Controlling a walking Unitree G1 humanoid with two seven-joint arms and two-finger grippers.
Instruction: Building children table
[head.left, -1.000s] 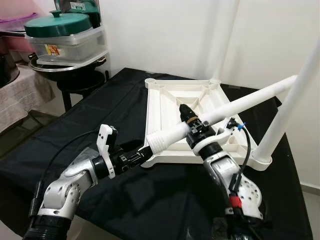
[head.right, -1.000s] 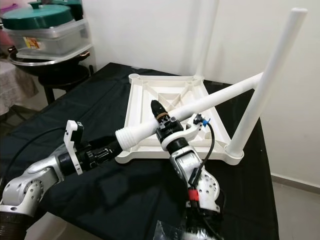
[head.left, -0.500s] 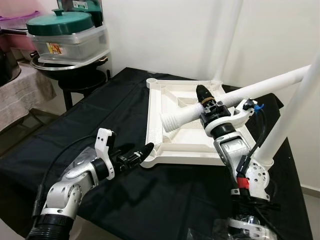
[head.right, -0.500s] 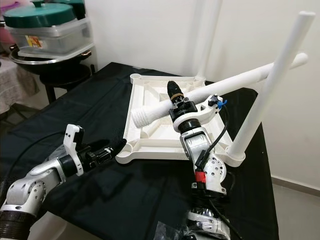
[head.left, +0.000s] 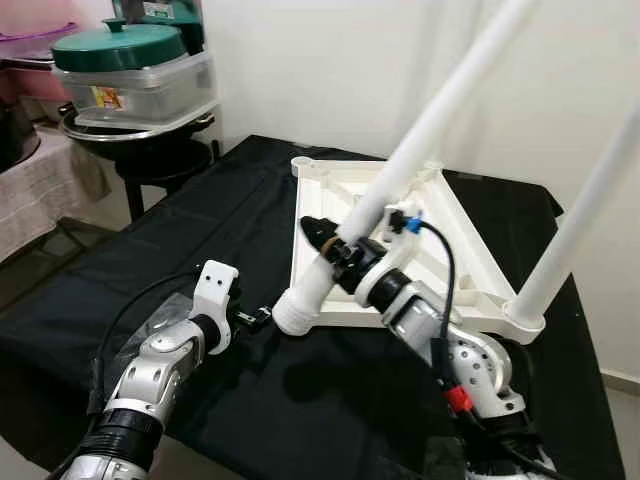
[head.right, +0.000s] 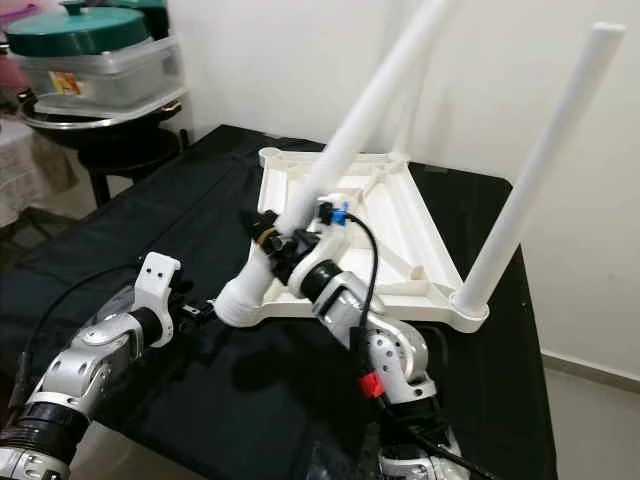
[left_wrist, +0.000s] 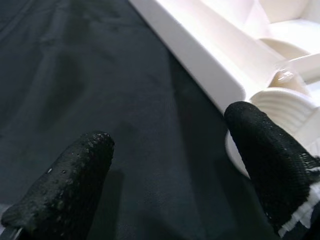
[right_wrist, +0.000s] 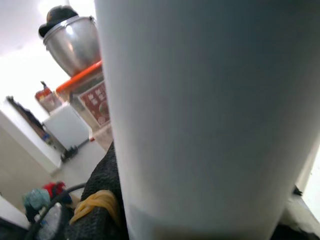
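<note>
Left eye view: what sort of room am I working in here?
Most likely a lived-in home, perhaps by a kitchen or storage corner: a table under a black cloth, a clear food container with a green lid stacked on a side stand, and plain white walls.

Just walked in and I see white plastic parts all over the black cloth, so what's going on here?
The robot is putting together a small white table. The tabletop lies upside down on the black-covered table, with two legs already standing at corners. The right claw is shut on another leg, tilted, its threaded end down at the near corner. The left claw is open beside that corner, one finger close to the leg's threaded end.
</note>
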